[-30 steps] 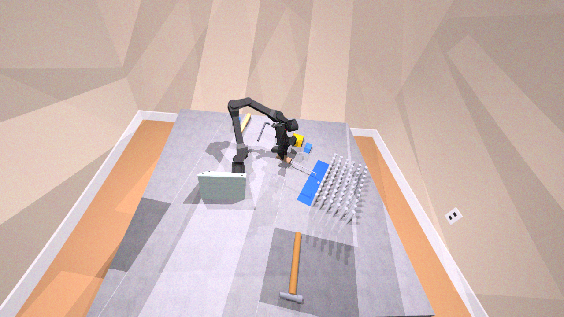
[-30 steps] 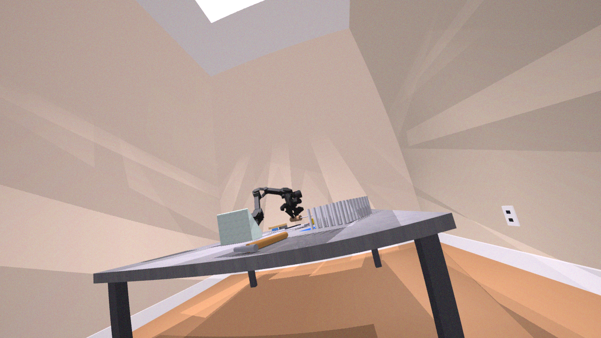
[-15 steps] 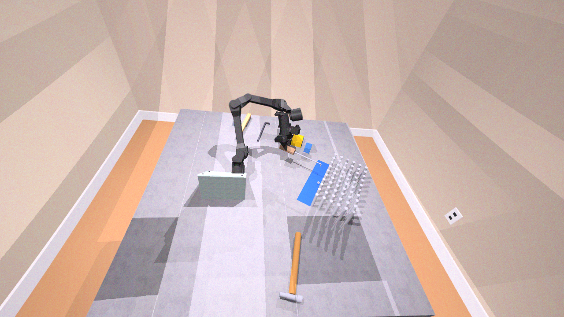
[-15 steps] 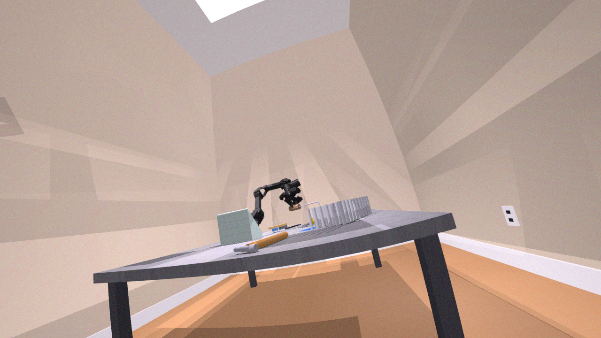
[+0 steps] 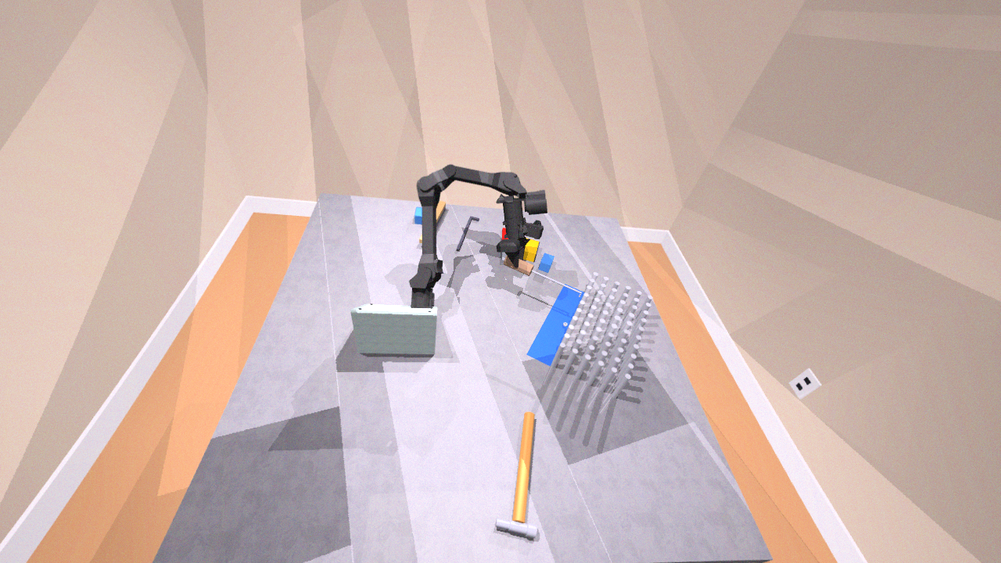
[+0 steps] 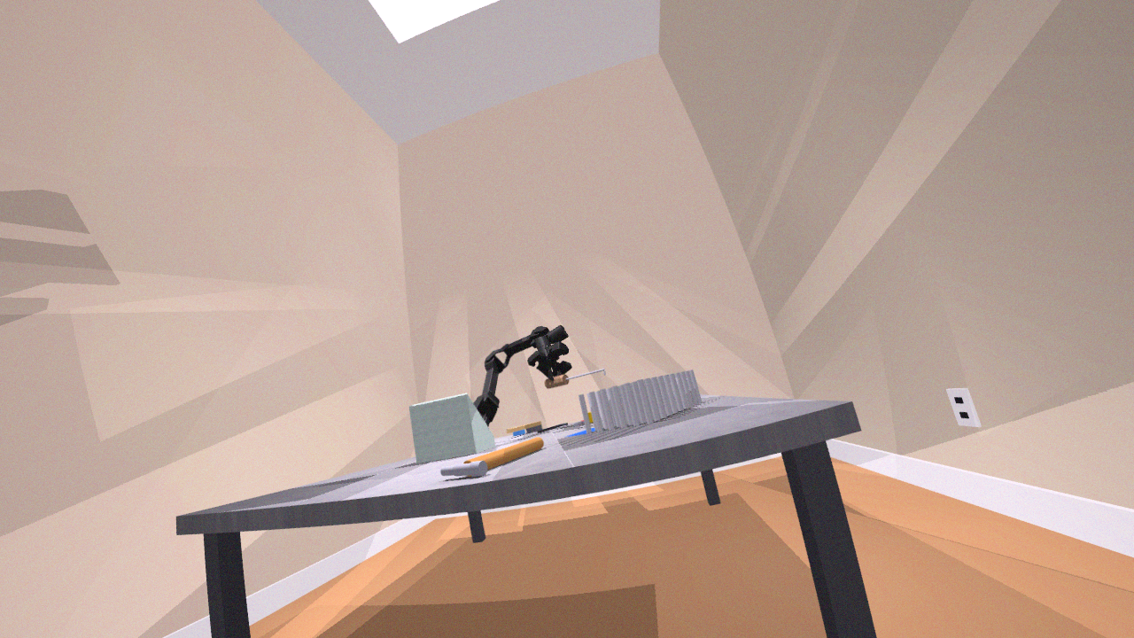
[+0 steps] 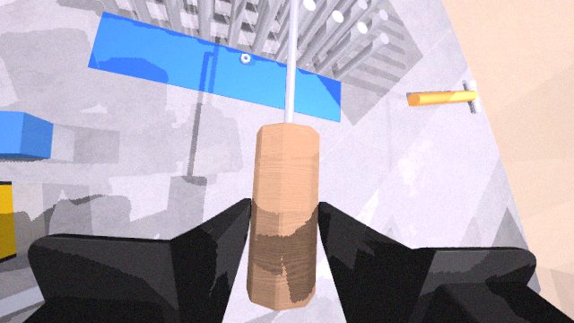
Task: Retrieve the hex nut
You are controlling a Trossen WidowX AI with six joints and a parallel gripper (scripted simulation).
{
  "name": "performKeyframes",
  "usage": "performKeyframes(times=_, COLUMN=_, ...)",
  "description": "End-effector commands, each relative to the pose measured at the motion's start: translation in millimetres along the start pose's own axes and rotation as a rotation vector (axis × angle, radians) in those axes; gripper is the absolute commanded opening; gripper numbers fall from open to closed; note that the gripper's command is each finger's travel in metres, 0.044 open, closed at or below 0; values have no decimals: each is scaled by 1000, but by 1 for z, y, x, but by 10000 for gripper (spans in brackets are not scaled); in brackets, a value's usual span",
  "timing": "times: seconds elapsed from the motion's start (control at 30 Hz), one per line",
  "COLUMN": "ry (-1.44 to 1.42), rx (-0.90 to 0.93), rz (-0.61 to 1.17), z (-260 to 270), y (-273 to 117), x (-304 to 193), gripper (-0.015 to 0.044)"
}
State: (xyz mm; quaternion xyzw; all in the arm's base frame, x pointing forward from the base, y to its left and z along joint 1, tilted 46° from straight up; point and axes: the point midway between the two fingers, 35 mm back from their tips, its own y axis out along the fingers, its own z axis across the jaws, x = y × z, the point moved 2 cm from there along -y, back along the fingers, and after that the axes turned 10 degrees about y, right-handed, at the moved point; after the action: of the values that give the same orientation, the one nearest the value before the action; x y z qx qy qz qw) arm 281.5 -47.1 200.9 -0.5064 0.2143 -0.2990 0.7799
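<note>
My gripper is shut on the wooden handle of a thin metal rod tool. The tool is raised above the table, with its rod pointing across the blue taped strip toward the spacers. The rod's tip is out of the wrist view. The small hex nut lies on the strip, near its spacer-side edge, apart from the tool. The metal spacers stand upright in rows behind the strip.
An orange-handled hammer lies beyond one end of the field. Blue and yellow blocks lie near the gripper. A dark L-shaped tool lies farther back. A pale green wedge stands by the arm's base.
</note>
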Motion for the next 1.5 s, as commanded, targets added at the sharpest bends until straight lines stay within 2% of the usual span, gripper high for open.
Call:
performKeyframes(times=0.0, ry=-20, rx=-18, rz=-7, z=-15, y=-1, x=25, gripper=0)
performKeyframes(times=0.23, ry=-57, rx=-38, rz=1, z=-47, y=0, x=61, gripper=0)
performKeyframes(times=0.4, ry=55, rx=-14, rz=8, z=-69, y=4, x=71, gripper=0)
performKeyframes(times=0.63, ry=36, rx=-19, rz=14, z=-98, y=5, x=92, gripper=0)
performKeyframes(times=1.1, ry=-40, rx=-17, rz=35, z=-195, y=11, x=133, gripper=0)
performKeyframes(times=1.47, ry=-110, rx=-11, rz=51, z=-282, y=13, x=142, gripper=0)
